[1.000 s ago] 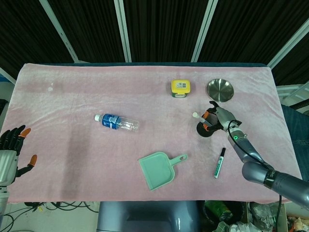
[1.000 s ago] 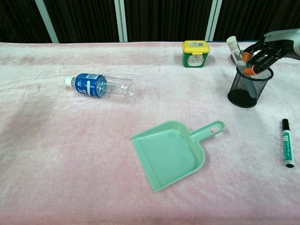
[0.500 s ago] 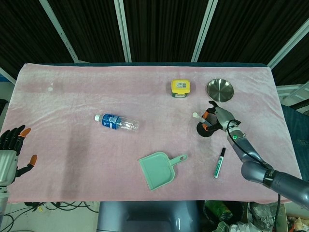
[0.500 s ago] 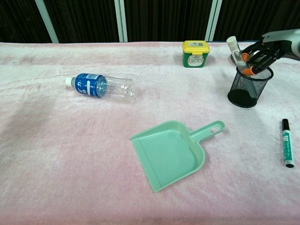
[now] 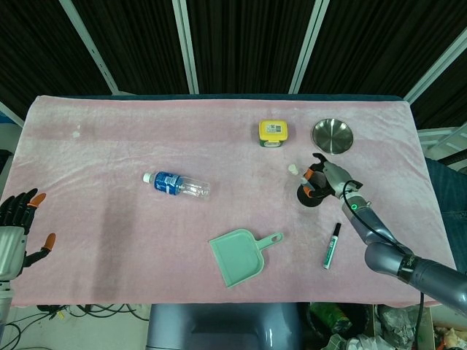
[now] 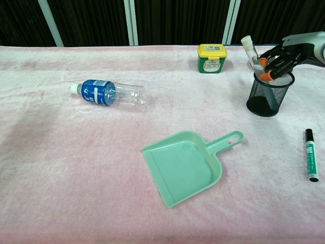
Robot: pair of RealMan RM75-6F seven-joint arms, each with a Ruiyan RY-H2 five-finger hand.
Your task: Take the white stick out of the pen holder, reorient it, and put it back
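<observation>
- Your right hand (image 6: 278, 56) is pinching the stick (image 6: 249, 49) above the holder (image 6: 269, 94).
- Extraction has only just begun; reorienting and reinserting are remaining.

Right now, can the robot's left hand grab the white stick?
Probably not. The left hand hangs open off the table's far left edge, while the white stick is across the table in the pen holder, already held by the right hand.

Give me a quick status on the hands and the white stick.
Right hand pinches white stick, lower end in the pen holder. Left hand open at table's edge, holding nothing. Nothing blocking above the holder.
</observation>
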